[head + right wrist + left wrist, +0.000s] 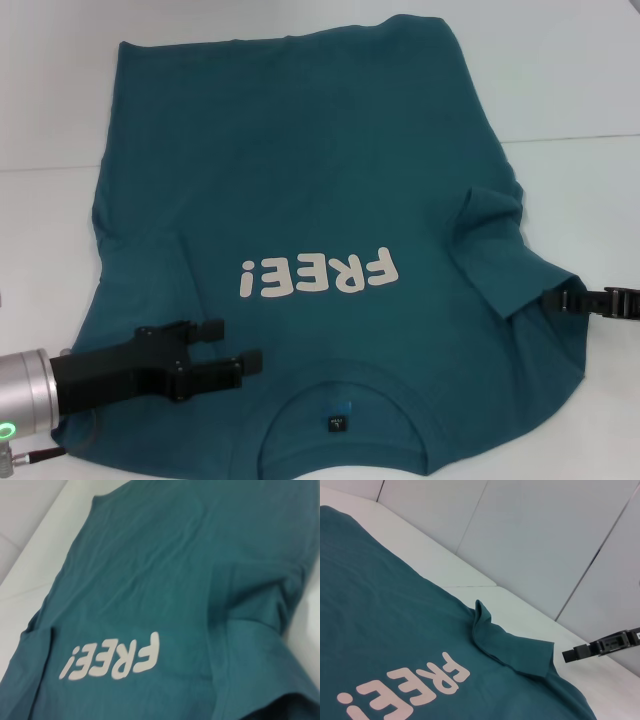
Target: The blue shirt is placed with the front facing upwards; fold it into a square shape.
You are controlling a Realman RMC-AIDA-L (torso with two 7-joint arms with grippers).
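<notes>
The blue shirt (300,200) lies front up on the white table, its pale "FREE!" print (318,275) facing me and its collar (340,400) at the near edge. Its right sleeve (490,250) is folded inward over the body, with a raised crease (482,617). My left gripper (228,345) stands open just above the shoulder area left of the collar, with nothing between its fingers. My right gripper (565,298) reaches in from the right, and its tip is at the shirt's edge beside the folded sleeve. It also shows in the left wrist view as a dark bar (585,651).
The white table (580,190) extends bare to the right of the shirt and to its left (40,250). A pale panelled wall (545,540) stands behind the table's far edge.
</notes>
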